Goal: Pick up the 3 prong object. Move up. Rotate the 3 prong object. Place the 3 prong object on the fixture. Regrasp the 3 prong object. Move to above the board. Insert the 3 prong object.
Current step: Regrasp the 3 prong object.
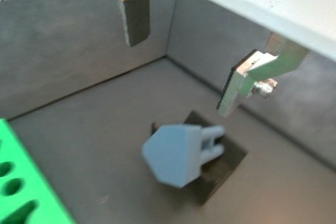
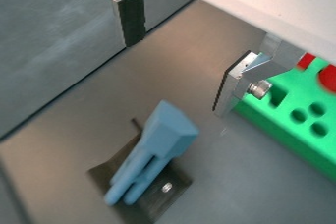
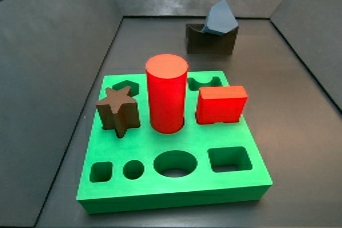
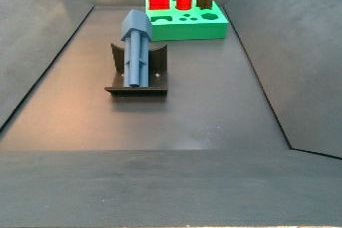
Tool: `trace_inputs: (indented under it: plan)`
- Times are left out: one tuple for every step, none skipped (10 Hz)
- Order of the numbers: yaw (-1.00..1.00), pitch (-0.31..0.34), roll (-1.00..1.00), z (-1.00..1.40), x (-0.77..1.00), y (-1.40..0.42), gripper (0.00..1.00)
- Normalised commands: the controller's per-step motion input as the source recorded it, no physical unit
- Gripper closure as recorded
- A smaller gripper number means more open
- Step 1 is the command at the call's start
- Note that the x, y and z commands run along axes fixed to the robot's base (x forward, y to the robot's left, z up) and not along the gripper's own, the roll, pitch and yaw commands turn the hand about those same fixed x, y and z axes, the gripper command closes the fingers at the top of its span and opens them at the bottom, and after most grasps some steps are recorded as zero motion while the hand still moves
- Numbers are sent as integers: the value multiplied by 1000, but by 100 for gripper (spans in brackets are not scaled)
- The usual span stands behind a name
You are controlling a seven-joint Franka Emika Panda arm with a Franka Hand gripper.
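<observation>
In both wrist views the gripper [image 1: 184,56] [image 2: 184,56] hangs above the gray floor, spread wide and holding nothing, its flat silver fingers [image 1: 137,17] well apart. Below it the smooth light-blue 3 prong object [image 4: 136,44] rests on the dark fixture [image 4: 138,82]. Beyond stands the thick green board [image 3: 174,167], carrying a brown star block [image 3: 118,109], a red cylinder [image 3: 166,92] and a red cube [image 3: 222,103]

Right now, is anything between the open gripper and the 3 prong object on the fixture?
Nothing visible is. The gripper hangs open above the 3 prong object, which rests on the fixture. Both wrist views show only empty space between the fingers and the piece.
</observation>
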Motion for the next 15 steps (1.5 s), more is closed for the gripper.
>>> trace_inputs:
  plan:
    - [35,27,1000,2,31,-20,0]
    - [38,36,1000,-3,41,-25,0]
    - [41,48,1000,-2,53,-25,0]
    - [48,68,1000,-5,69,-32,0]
    - [54,88,1000,-8,82,-35,0]
    - [70,116,1000,-2,97,-40,0]
    - [79,133,1000,0,101,-43,0]
    - [119,179,1000,-12,106,-44,0]
    - [143,200,1000,-9,105,-49,0]
    - [176,198,808,-9,110,-51,0]
    - [202,173,560,-12,110,-54,0]
    - [215,147,383,-7,111,-52,0]
    - [224,114,265,1,102,-39,0]
    - [229,63,191,-5,87,-44,0]
    - [221,35,172,-7,84,-49,0]
